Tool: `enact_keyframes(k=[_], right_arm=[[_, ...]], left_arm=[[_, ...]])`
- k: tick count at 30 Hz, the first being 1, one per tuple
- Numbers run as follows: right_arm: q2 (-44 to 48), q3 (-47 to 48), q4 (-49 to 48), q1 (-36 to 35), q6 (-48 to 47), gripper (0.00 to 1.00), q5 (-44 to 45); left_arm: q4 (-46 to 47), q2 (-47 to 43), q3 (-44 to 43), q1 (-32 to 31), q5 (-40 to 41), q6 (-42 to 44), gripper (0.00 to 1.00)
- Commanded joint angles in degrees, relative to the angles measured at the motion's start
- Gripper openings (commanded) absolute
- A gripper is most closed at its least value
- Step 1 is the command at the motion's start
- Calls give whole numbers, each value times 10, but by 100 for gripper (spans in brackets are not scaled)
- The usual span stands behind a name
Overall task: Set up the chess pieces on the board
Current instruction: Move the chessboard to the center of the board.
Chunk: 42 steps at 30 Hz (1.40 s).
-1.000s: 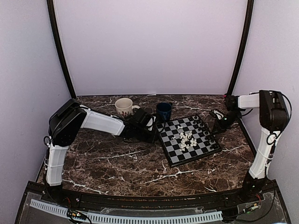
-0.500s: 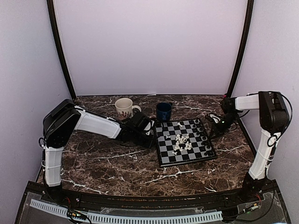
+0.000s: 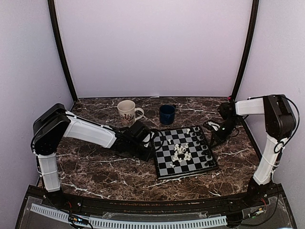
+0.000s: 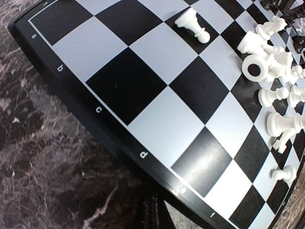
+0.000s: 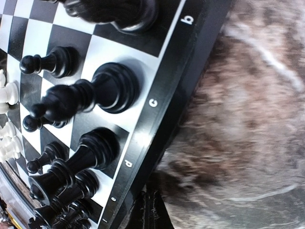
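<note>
While the board (image 3: 185, 151) lies on the table (image 3: 109, 167) between both hands, we see the left hand (image 3: 151, 143) closed and empty at its left edge and the right hand (image 3: 213, 138) closed and empty at its right edge. The wrist views show some white pieces (image 4: 268, 95) toppled mid-board and black pieces (image 5: 90, 95) standing along the lettered edge.

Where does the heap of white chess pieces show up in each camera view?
Top external: the white pieces lie heaped mid-board, right of the picture's centre.
Left wrist: scattered along the right side.
Right wrist: only slivers at the left edge.
Shared landmark: the board, whose dark border shows in all three views.
</note>
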<state>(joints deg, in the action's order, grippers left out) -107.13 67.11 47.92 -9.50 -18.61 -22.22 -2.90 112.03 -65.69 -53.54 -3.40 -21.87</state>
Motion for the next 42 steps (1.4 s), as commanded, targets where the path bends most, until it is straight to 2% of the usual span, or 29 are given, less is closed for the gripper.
enact_keyframes(k=[1,9,23,32,42], right_arm=[[31,-7,22,-47,-13,0,-86],[48,-34,42,-82,-25,0,-114],[53,-46,38,-101,-28,0,-117],[80,-40,26,-49,-26,1,-81],[131,5,15,15,-39,9,-66]], left_arm=[[-6,-27,37,-24,-32,-13,0],[-16,-79,89,-24,1,-24,0],[-18,-88,104,-24,41,-23,0],[-36,-118,106,-24,76,-7,0],[-45,-140,105,-24,105,12,0]])
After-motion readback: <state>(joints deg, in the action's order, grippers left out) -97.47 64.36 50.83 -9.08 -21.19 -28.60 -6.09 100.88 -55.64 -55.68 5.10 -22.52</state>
